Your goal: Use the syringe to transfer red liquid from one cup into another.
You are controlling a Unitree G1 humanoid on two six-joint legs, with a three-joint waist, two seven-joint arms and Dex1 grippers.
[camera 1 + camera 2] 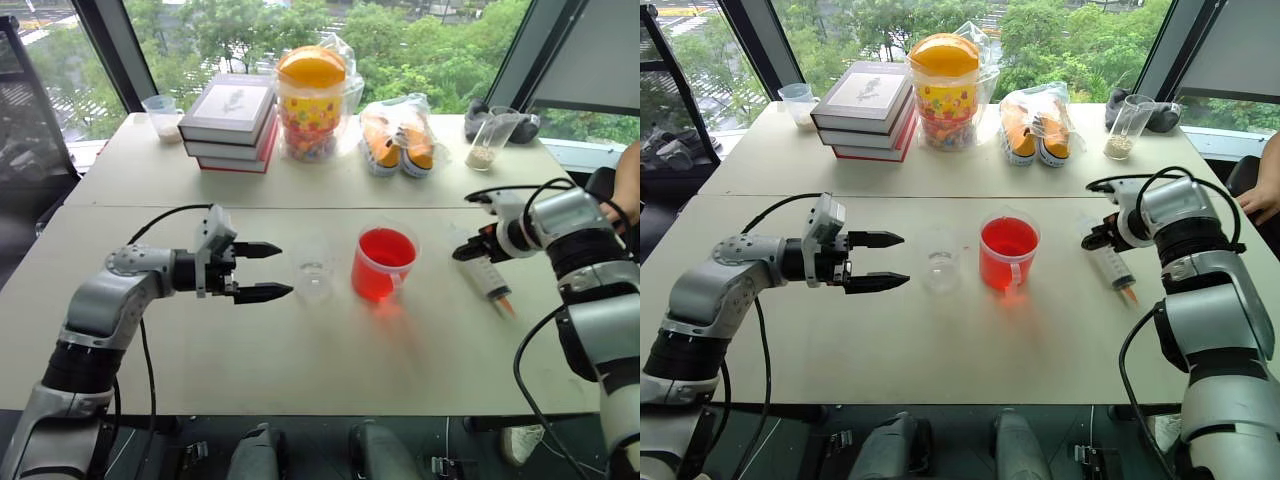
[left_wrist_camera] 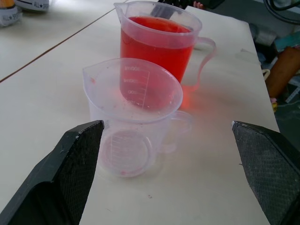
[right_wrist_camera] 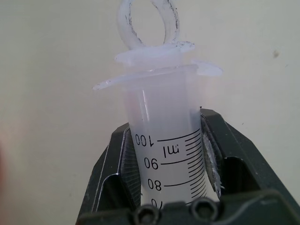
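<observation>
The syringe [image 1: 487,277] lies slanted at the right of the table, its orange tip [image 1: 506,304] toward the front edge. My right gripper [image 1: 470,250] is shut on its barrel just below the flange, around the top graduation marks, as the right wrist view shows [image 3: 164,159]. The handled cup [image 1: 383,262] with red liquid [image 2: 157,44] stands mid-table, left of the syringe. The small clear cup [image 1: 312,280] stands empty just left of it. My left gripper [image 1: 262,270] is open, level, pointing at the small cup from the left; its fingers [image 2: 70,164] are apart from the cup [image 2: 133,108].
Along the far table stand a small cup of white grains [image 1: 162,115], stacked books [image 1: 232,120], an orange-lidded candy jar [image 1: 312,100], a bag with orange items [image 1: 400,135] and a tall glass of beige grains [image 1: 490,140]. A person's hand [image 1: 1260,200] rests at the right edge.
</observation>
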